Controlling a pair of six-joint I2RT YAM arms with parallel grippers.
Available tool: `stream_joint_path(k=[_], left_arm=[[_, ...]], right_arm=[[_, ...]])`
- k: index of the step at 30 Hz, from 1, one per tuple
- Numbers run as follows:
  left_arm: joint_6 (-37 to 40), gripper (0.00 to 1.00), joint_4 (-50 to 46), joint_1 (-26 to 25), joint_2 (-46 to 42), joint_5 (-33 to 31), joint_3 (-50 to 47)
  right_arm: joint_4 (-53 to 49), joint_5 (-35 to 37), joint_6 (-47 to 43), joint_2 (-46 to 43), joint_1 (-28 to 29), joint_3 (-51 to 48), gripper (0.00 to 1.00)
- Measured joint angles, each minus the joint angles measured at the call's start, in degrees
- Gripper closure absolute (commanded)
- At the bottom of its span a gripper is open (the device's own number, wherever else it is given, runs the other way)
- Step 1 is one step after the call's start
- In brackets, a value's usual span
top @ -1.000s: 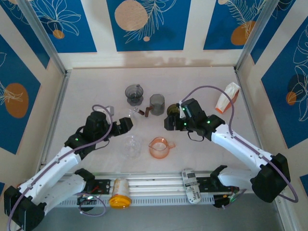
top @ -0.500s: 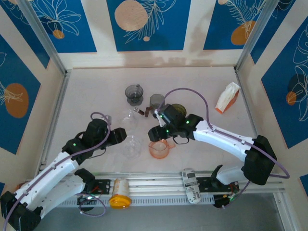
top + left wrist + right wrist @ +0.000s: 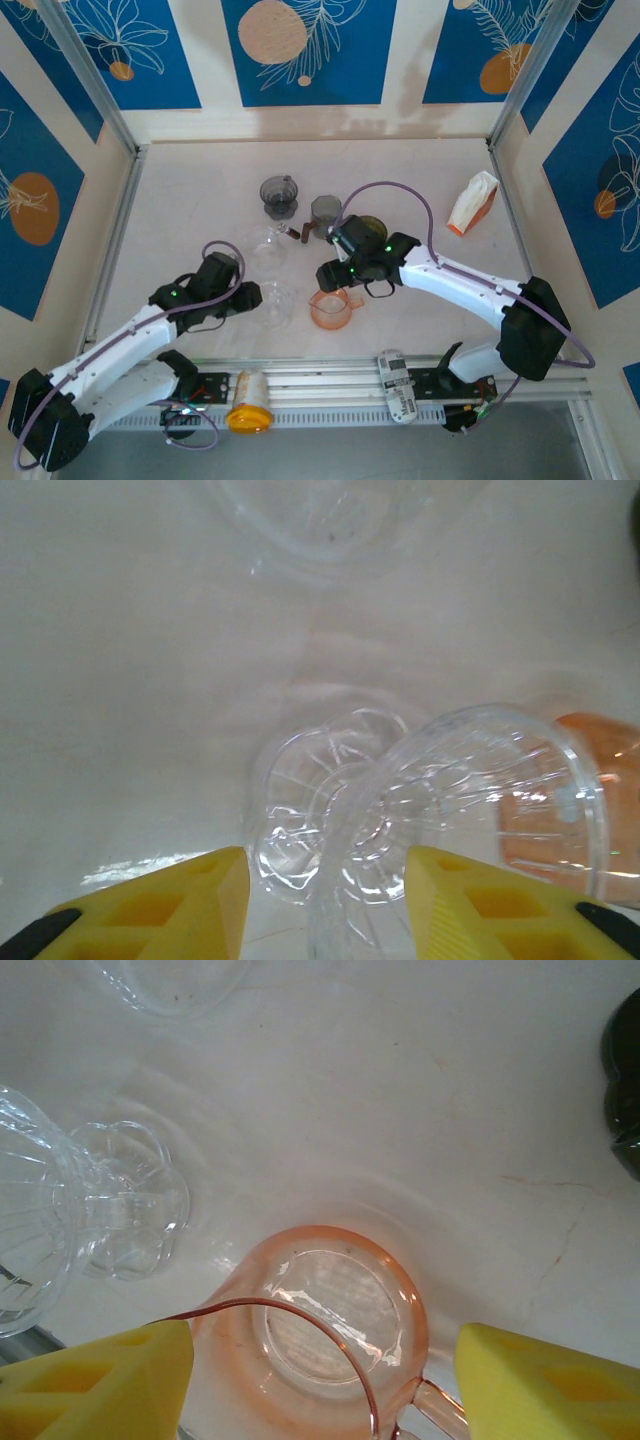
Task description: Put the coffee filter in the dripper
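Over the last half second you are bringing the left hand [image 3: 252, 296] in against the clear dripper [image 3: 273, 303], which is sitting on the surface [image 3: 200, 190] just left of the orange cup [image 3: 330, 308]. In the wrist view the yellow fingers [image 3: 150, 905] are closing, about half open, with the dripper's scalloped base lying between them; contact cannot be told. Your right hand [image 3: 328, 275] is staying over the orange cup, barely shifting, fingers spread wide and grasping nothing, while the white and orange packet [image 3: 472, 203] is standing well apart by the right wall.
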Motion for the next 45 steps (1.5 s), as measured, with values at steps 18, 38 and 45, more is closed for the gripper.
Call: stream_joint_path(k=[18, 38, 45], left_arm=[[1.09, 1.00, -1.33, -4.11, 7.21, -2.60, 4.07], [4.96, 1.00, -7.30, -4.22, 4.96, 3.26, 16.35], [4.96, 1.00, -7.30, -4.90, 5.05, 4.66, 16.46]], right_arm=[[-2.29, 1.99, 3.54, -9.60, -6.56, -5.49, 0.25], [-5.99, 3.10, 9.92, -8.72, -10.49, -16.17, 0.34], [-3.08, 2.93, 12.96, -4.98, -4.52, -16.20, 0.34]])
